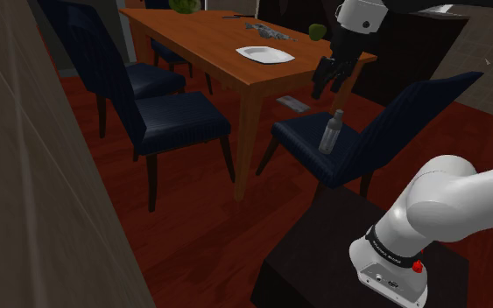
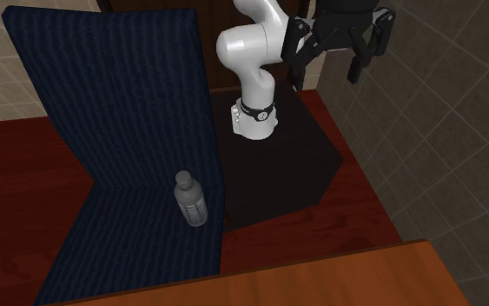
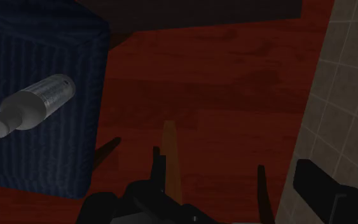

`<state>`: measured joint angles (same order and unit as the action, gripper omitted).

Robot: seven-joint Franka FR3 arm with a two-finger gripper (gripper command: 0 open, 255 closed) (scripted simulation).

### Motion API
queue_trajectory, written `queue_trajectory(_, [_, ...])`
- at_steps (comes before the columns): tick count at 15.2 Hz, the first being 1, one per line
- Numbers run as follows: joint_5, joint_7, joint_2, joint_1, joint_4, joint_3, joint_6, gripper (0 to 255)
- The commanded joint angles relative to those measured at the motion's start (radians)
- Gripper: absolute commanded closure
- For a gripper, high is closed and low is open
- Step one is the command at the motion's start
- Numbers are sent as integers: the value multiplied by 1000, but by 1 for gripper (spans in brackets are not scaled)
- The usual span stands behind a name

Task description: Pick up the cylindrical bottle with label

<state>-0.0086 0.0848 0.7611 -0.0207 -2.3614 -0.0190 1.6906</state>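
Figure: dining room of a home, as I see it from the remote station. A long wooden dining table (image 1: 209, 39) carries a white plate (image 1: 264, 54). Dark blue upholstered chairs (image 1: 172, 121) stand along its sides, turned toward the table. The floor (image 1: 200, 219) is glossy reddish-brown wood planking. In the second exterior view I note a wall of large beige tiles (image 2: 442, 130).

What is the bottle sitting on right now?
The bottle stands upright on a dark blue chair seat, close to the backrest. The patch of seat under its base is covered.
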Motion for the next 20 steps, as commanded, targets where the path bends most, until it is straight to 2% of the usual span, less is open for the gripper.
queue_trajectory(1, [0, 0, 0, 0, 0, 0, 0, 0])
queue_trajectory(11, [-158, -208, -117, -78, -52, -167, 101, 0])
queue_trajectory(20, [-279, -382, -311, -142, -11, -314, 220, 0])
